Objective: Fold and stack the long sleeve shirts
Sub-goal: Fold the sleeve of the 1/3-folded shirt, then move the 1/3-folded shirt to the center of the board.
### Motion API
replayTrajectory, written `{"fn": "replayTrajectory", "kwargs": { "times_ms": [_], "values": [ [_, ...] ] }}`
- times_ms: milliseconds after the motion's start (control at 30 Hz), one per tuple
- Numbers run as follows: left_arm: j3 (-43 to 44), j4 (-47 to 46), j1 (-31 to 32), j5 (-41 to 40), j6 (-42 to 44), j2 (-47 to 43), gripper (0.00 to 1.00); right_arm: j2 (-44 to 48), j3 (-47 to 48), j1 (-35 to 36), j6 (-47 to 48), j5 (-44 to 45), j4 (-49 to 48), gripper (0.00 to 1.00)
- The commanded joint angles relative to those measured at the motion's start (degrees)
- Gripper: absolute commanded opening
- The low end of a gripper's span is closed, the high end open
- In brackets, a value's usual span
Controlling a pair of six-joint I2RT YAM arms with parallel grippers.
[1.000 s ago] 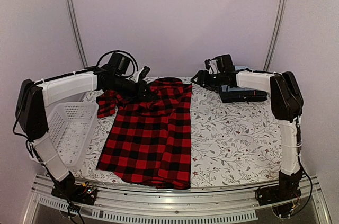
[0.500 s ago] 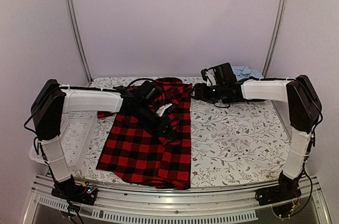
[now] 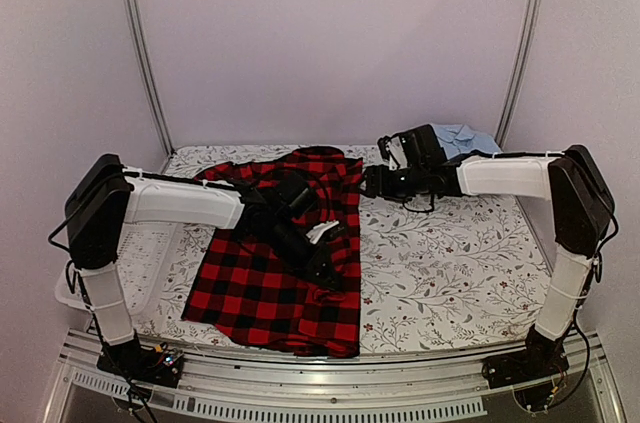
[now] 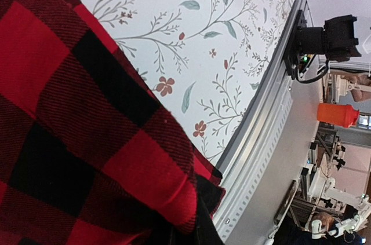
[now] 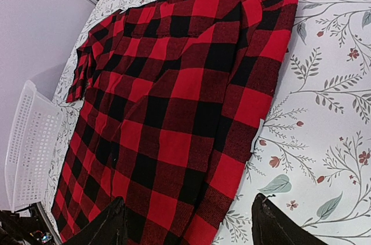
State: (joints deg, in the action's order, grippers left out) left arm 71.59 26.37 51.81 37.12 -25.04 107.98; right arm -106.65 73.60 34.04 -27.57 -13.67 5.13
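Note:
The red-and-black check shirt point(image 3: 275, 273) lies spread on the flowered table, collar at the back. My left arm reaches across it, and my left gripper point(image 3: 328, 268) is shut on the shirt's right sleeve, holding it over the body near the right side. In the left wrist view the check cloth point(image 4: 87, 112) fills the left of the picture and bunches at my left gripper point(image 4: 191, 234), hiding its fingers. My right gripper point(image 3: 370, 181) hovers open by the shirt's right shoulder. In the right wrist view my right gripper point(image 5: 188, 227) spans the shirt's right edge point(image 5: 243, 117), holding nothing. A folded light blue shirt point(image 3: 466, 135) lies at the back right.
A white mesh basket point(image 3: 150, 258) stands at the left table edge, largely under my left arm; the right wrist view has this basket point(image 5: 29, 146) too. The metal rail point(image 3: 320, 388) runs along the near edge. Flowered cloth point(image 3: 450, 263) lies bare right of the shirt.
My left gripper has carried the sleeve from the back left across the shirt's body toward the front right. My right gripper has moved toward the front by the shirt's right shoulder.

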Motion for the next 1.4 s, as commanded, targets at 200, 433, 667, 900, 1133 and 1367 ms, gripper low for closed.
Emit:
{"fn": "replayTrajectory", "kwargs": {
  "times_ms": [200,433,667,900,1133,1367],
  "values": [
    [-3.23,-2.17,4.28,1.23,-2.19,-0.15,0.06,3.43,-2.15,1.28,-0.09,2.52,0.0,0.72],
    [-4.03,-2.41,4.96,0.49,-2.95,-0.22,0.12,4.32,-2.56,1.35,0.17,3.15,0.6,0.73],
    [-2.61,-1.37,4.82,-3.07,-3.37,-3.86,0.58,4.74,-2.93,1.5,0.33,2.88,1.02,0.73],
    [-3.07,-3.51,2.12,-4.28,-5.58,-7.85,0.66,4.49,-3.24,3.5,0.2,2.36,1.53,0.73],
    [-6.62,-7.76,-5.31,-7.94,-10.04,-10.04,0.52,0.42,-1.47,4.01,-0.8,0.01,-0.38,0.69],
    [-10.02,-11.64,-9.78,-7.02,-11.09,-9.85,0.43,-2.78,-1.94,6.71,-3.64,-3.35,-3.17,0.6]
  ]
}}
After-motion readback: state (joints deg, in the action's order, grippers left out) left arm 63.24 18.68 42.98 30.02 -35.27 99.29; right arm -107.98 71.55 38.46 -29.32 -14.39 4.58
